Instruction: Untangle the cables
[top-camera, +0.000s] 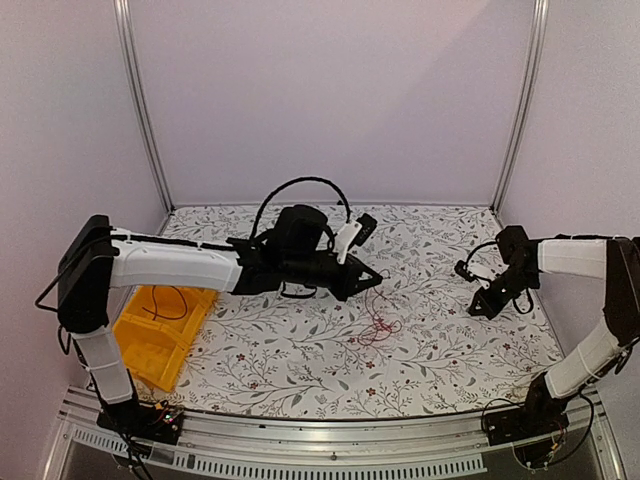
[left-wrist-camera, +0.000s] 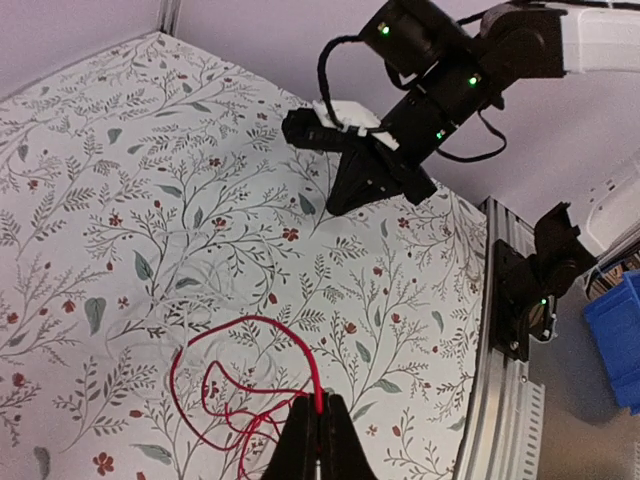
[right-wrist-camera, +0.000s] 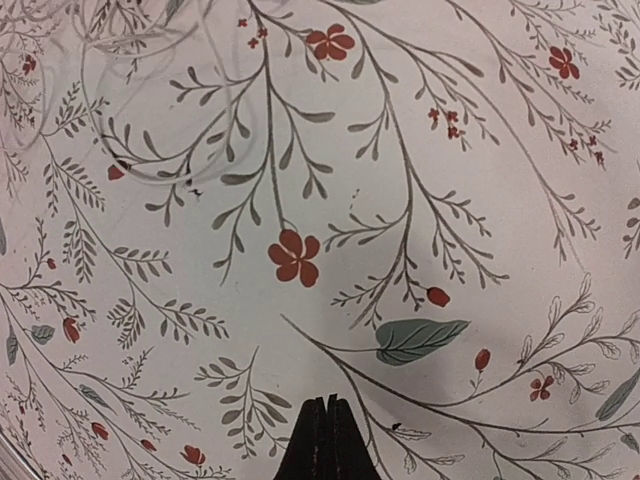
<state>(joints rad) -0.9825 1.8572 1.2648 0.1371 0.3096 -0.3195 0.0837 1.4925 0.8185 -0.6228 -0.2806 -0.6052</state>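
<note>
A thin red cable (left-wrist-camera: 215, 372) lies in loose tangled loops on the flowered cloth, also seen mid-table as the red cable (top-camera: 378, 322). My left gripper (left-wrist-camera: 320, 405) is shut on one strand of it, the strand rising between the fingertips. From above, the left gripper (top-camera: 377, 278) sits just over the tangle's far end. My right gripper (right-wrist-camera: 328, 400) is shut with nothing between its fingers, hovering over bare cloth. That right gripper (top-camera: 476, 309) stands well right of the red cable. A thin black cable (top-camera: 165, 305) loops inside the yellow bin (top-camera: 140, 345).
Pale thin wire loops (right-wrist-camera: 130, 100) lie on the cloth at the upper left of the right wrist view. The right gripper (left-wrist-camera: 338, 205) shows beyond the tangle. A metal rail (left-wrist-camera: 500, 400) marks the table edge, with a blue bin (left-wrist-camera: 625, 340) beyond it.
</note>
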